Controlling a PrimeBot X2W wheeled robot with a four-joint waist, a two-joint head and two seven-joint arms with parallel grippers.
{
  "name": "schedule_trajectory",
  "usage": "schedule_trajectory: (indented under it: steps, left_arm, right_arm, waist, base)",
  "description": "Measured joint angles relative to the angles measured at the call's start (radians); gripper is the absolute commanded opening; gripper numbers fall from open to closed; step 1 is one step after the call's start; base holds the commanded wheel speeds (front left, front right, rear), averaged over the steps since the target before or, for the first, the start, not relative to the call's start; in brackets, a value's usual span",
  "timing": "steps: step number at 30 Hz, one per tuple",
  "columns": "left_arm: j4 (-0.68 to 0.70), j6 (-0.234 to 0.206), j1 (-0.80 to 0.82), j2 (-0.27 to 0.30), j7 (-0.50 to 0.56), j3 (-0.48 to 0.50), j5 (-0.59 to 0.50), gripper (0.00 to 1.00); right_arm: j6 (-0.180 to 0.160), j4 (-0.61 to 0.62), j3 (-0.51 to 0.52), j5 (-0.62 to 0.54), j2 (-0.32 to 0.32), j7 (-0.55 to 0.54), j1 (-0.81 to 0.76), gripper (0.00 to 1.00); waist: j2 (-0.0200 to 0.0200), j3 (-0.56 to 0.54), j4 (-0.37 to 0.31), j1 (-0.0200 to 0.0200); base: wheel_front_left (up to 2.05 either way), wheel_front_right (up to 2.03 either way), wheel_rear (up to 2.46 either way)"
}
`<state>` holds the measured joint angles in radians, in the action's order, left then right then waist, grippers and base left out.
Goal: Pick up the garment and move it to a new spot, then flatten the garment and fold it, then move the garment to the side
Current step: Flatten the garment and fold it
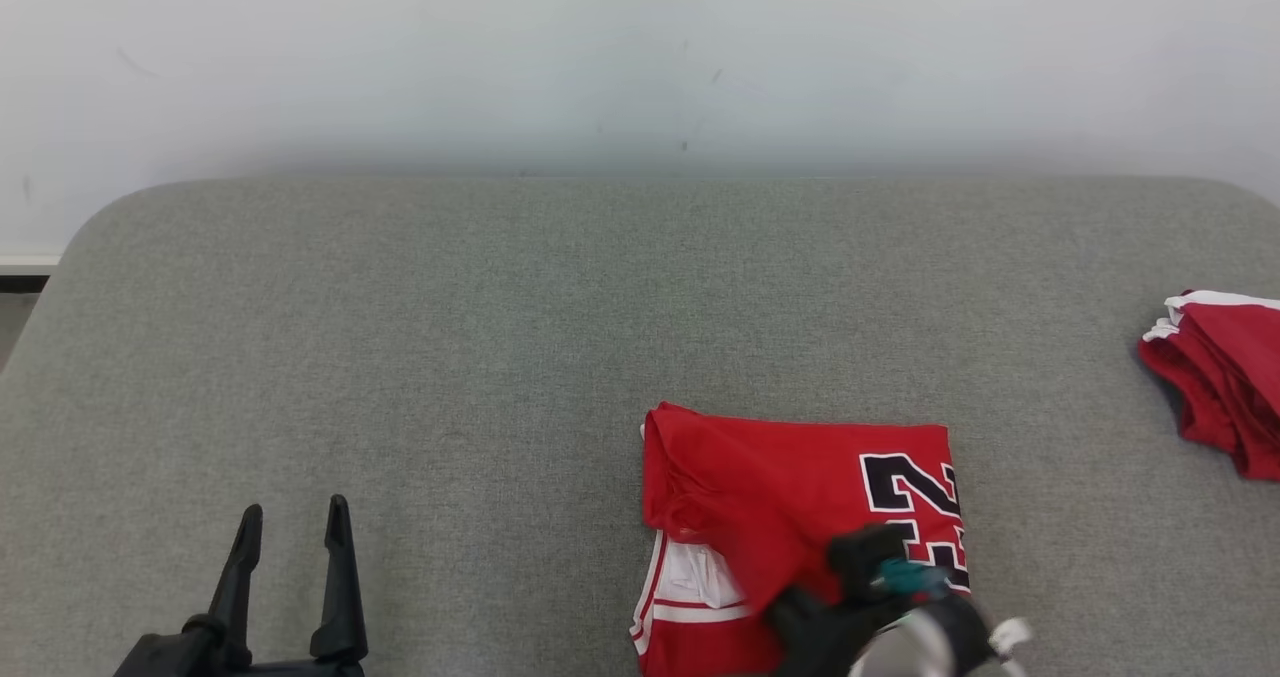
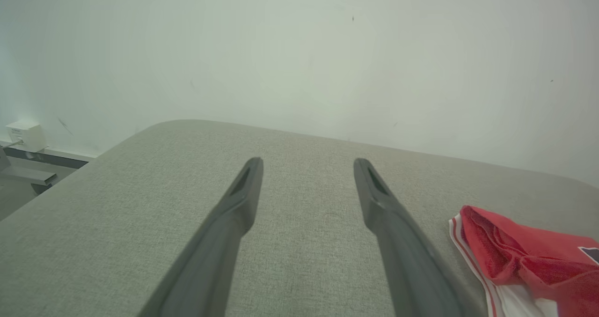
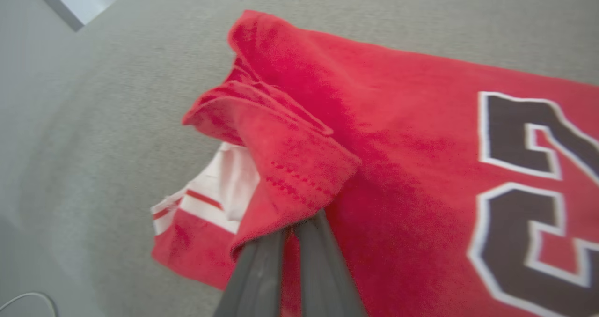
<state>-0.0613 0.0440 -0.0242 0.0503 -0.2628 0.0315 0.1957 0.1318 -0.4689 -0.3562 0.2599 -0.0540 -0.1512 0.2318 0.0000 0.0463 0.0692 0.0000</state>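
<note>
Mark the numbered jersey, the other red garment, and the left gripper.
numbered jersey (image 1: 790, 487), head view, plain red top layer.
other red garment (image 1: 1225, 377), head view, red fabric at right edge.
left gripper (image 1: 295, 510), head view, midway between its fingertips.

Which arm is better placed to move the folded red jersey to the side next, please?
The right, probably. The right gripper is shut on a fold of the red jersey, so it can carry it off; the left gripper hangs open over the grey surface, well apart from the jersey.
</note>
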Motion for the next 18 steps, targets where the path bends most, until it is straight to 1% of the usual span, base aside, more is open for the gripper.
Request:
schedule_trajectory:
  steps: [2, 5, 8, 10, 11, 12, 13, 14, 18]
  left_arm:
    - [0.000, 0.000, 0.000, 0.000, 0.000, 0.006, 0.000, 1.00]
    - [-0.001, 0.000, -0.004, 0.000, 0.000, 0.015, 0.000, 1.00]
    - [-0.001, 0.000, -0.012, 0.000, 0.000, 0.027, 0.000, 1.00]
    - [-0.004, 0.000, -0.020, 0.000, 0.000, 0.032, -0.001, 1.00]
    - [-0.006, 0.000, -0.023, 0.000, 0.000, 0.035, -0.002, 1.00]
    - [-0.007, 0.000, -0.025, 0.000, 0.000, 0.038, -0.002, 1.00]
    - [-0.007, 0.000, -0.026, 0.000, 0.000, 0.041, -0.003, 1.00]
    - [-0.007, 0.000, -0.026, 0.000, 0.000, 0.043, -0.004, 1.00]
    - [-0.010, -0.001, -0.025, 0.000, 0.000, 0.046, -0.011, 1.00]
  right_arm:
    - [0.000, 0.056, -0.095, 0.062, 0.004, -0.016, -0.022, 0.00]
    - [0.000, 0.145, -0.177, 0.183, 0.005, -0.025, -0.039, 0.00]
    - [0.000, 0.215, -0.206, 0.236, 0.005, -0.018, -0.046, 0.00]
    - [0.000, 0.250, -0.193, 0.245, 0.005, -0.005, -0.047, 0.00]
    - [0.000, 0.263, -0.178, 0.245, 0.005, 0.005, -0.049, 0.03]
    - [0.000, 0.277, -0.161, 0.241, 0.004, 0.017, -0.052, 0.55]
    - [0.000, 0.288, -0.139, 0.232, 0.005, 0.030, -0.056, 0.97]
    - [0.000, 0.296, -0.111, 0.222, 0.006, 0.041, -0.060, 1.00]
    - [0.000, 0.323, 0.019, 0.159, 0.005, 0.111, -0.070, 1.00]
  waist:
    - [0.0000, -0.003, -0.003, 0.0000]
    - [0.0000, -0.010, -0.009, 0.0000]
    - [0.0000, -0.019, -0.019, 0.0000]
    - [0.0000, -0.027, -0.026, 0.0000]
    - [0.0000, -0.033, -0.029, 0.0000]
    - [0.0000, -0.038, -0.033, 0.0000]
    - [-0.0001, -0.043, -0.038, 0.0000]
    - [-0.0001, -0.047, -0.043, -0.0001]
    - [0.0000, -0.064, -0.064, 0.0000]
  base:
    - [0.00, 0.00, 0.00]
    - [0.00, 0.00, 0.00]
    - [0.00, 0.00, 0.00]
    - [0.00, 0.00, 0.00]
    - [0.00, 0.00, 0.00]
    - [0.00, 0.00, 0.00]
    - [0.00, 0.00, 0.00]
    - [0.00, 0.00, 0.00]
    - [0.00, 0.00, 0.00]
